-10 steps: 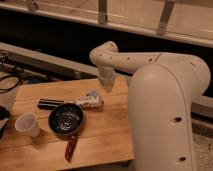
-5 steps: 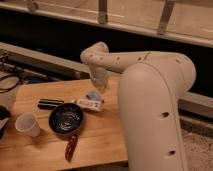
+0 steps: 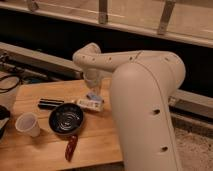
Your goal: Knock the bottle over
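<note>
One white two-finger gripper [image 3: 93, 95] hangs just above the small clear plastic bottle with pale label [image 3: 90, 103], which looks already flat on the light wooden table [image 3: 102, 142] beside the round black bowl [image 3: 66, 119]. Knock step appears done; next is lifting clear.

Single view, taken from above and behind the arm [image 3: 145, 95], aimed downward and forward across the table [image 3: 45, 150] toward a railing [image 3: 102, 11], arm seen close and filling the right half, gripper [image 3: 93, 92] seen farther off, over the table.
</note>
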`<state>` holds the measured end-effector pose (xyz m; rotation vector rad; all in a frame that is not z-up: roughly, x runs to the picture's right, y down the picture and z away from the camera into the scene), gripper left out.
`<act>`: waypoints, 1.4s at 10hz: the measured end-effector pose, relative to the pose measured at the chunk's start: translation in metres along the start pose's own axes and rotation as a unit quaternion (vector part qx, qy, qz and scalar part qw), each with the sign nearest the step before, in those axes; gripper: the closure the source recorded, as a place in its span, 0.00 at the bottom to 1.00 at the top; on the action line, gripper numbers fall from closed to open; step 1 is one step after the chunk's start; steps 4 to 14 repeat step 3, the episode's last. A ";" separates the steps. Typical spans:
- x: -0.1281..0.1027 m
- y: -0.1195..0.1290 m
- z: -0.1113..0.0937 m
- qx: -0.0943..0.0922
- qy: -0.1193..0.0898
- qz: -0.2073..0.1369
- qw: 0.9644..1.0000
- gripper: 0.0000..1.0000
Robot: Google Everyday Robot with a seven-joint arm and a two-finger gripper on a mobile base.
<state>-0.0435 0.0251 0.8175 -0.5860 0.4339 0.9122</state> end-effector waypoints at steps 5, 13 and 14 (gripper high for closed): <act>-0.003 0.009 -0.001 0.006 0.003 -0.004 1.000 0.95; -0.003 0.009 -0.001 0.006 0.003 -0.004 1.000 0.95; -0.003 0.009 -0.001 0.006 0.003 -0.004 1.000 0.95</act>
